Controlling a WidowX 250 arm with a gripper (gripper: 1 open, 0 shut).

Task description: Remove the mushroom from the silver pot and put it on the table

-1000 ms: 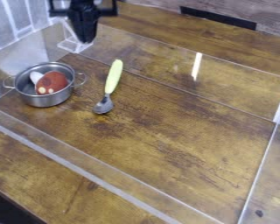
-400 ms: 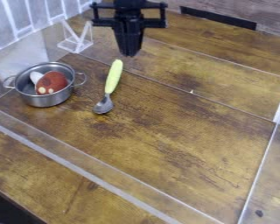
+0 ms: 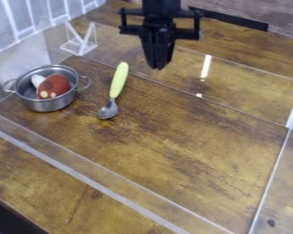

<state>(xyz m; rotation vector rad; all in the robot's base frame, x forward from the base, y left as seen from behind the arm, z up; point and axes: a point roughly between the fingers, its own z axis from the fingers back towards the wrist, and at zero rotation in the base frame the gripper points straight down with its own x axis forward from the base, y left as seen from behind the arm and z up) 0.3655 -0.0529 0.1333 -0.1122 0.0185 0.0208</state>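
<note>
the gripper (image 3: 159, 62) hangs at the top centre, clenched and empty, pointing down. the mushroom (image 3: 54, 85) lies in the silver pot (image 3: 47, 90) at the left, far from it, with the spoon (image 3: 114, 88) between. it should go left, open above the pot, then descend straight over the cap, not touching the rim.

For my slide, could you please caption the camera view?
Shut gripper hangs right of the spoon; mushroom sits in the pot.

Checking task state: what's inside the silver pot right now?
The silver pot holds the mushroom, red-orange cap up against a pale part, likely its stem. The pot's floor beneath it is covered.
</note>
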